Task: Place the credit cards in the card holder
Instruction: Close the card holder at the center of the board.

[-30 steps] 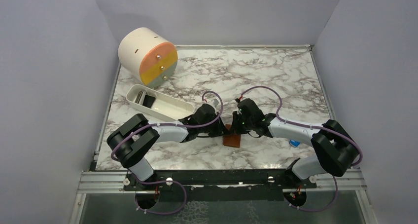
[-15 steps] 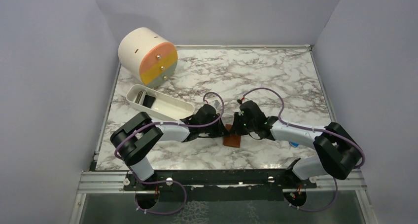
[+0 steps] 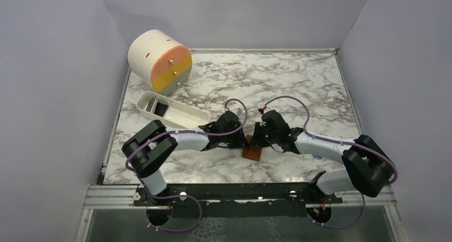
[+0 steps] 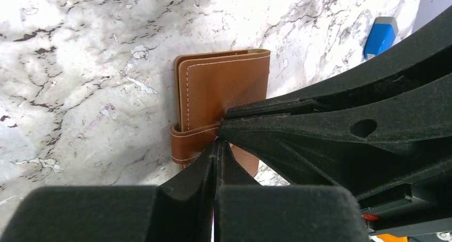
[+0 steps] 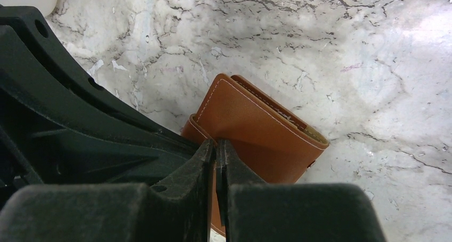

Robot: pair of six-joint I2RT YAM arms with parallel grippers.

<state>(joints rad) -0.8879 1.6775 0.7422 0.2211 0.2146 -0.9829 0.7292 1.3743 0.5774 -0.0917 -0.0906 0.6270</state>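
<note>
The card holder (image 3: 251, 153) is a brown leather wallet lying folded shut on the marble table, its strap wrapped round one edge. It also shows in the left wrist view (image 4: 224, 82) and the right wrist view (image 5: 261, 124). My left gripper (image 3: 243, 144) and right gripper (image 3: 255, 142) meet tip to tip over its far edge. In the left wrist view the left gripper (image 4: 216, 145) is shut, tips against the strap (image 4: 189, 140). In the right wrist view the right gripper (image 5: 216, 142) is shut, tips on the same edge. Dark cards (image 3: 158, 107) lie in the white tray. No orange-yellow card shows.
The white oblong tray (image 3: 197, 114) stands left of the arms, behind the left forearm. A round cream drum (image 3: 160, 61) with orange, yellow and grey bands stands at the back left. A small blue block (image 3: 318, 155), also in the left wrist view (image 4: 381, 34), lies under the right forearm.
Both wrists have crept a little to the right and closer over the wallet. The wallet has shifted slightly right and turned a little, and stayed folded.
</note>
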